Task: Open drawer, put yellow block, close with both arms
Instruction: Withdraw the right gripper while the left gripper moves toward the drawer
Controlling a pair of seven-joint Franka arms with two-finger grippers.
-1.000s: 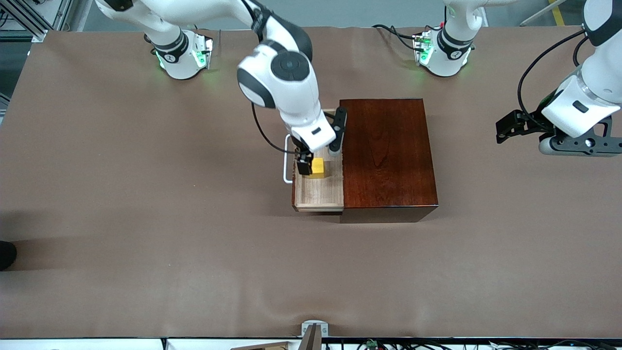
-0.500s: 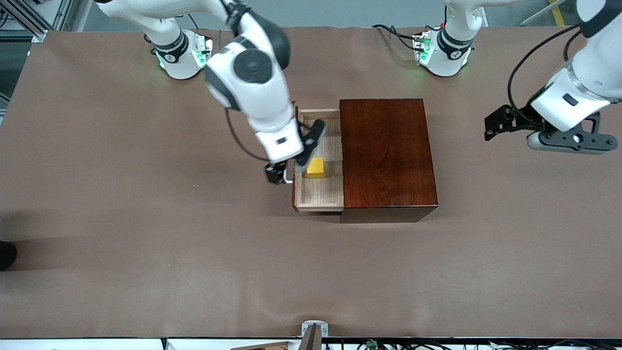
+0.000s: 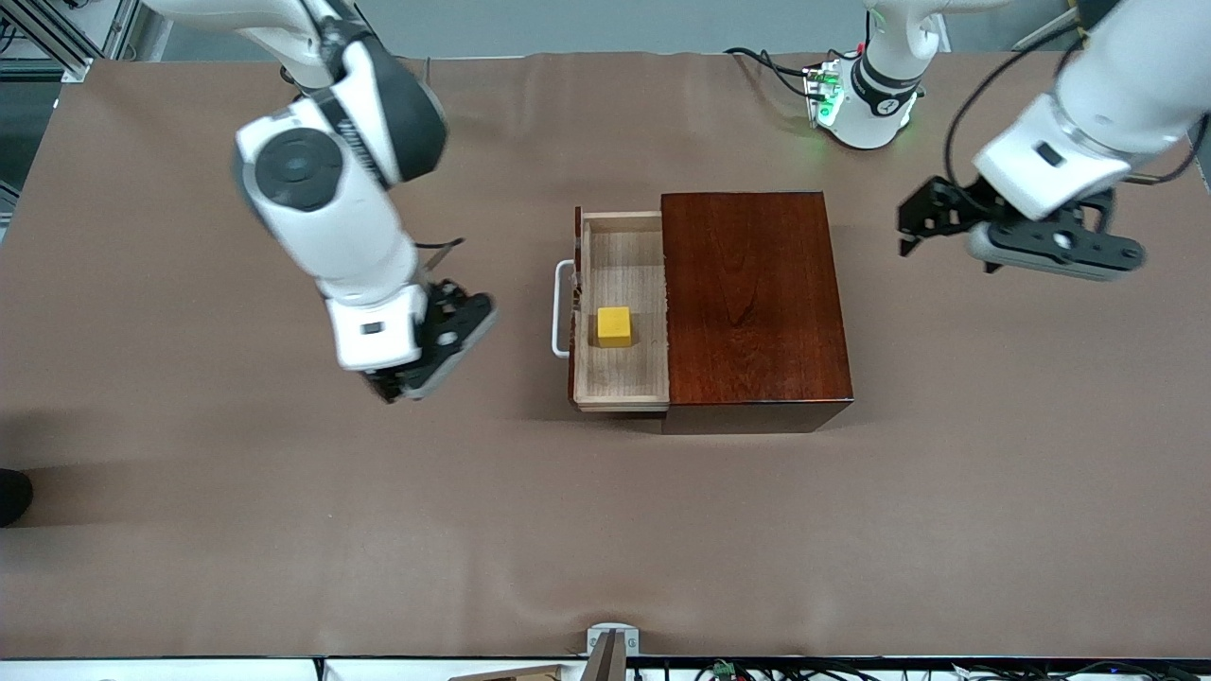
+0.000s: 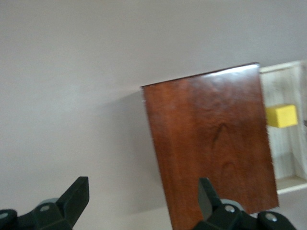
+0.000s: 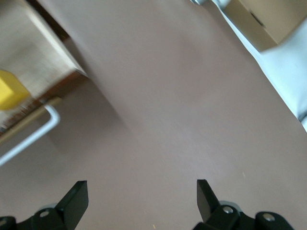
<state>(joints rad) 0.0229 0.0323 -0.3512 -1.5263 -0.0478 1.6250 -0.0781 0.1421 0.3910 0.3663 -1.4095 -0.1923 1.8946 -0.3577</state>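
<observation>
The wooden box (image 3: 754,307) hides the drawer's (image 3: 622,378) inner end. The yellow block (image 3: 614,326) sits inside it. My right gripper (image 3: 416,374) hangs over bare table at the handle's (image 3: 560,307) nine o'clock, fingers spread, empty. My left gripper (image 3: 932,222) hovers at the box's three o'clock, spread too.

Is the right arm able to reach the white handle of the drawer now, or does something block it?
Probably yes: the right tool hangs open over bare table beside the handle, nothing between them.
</observation>
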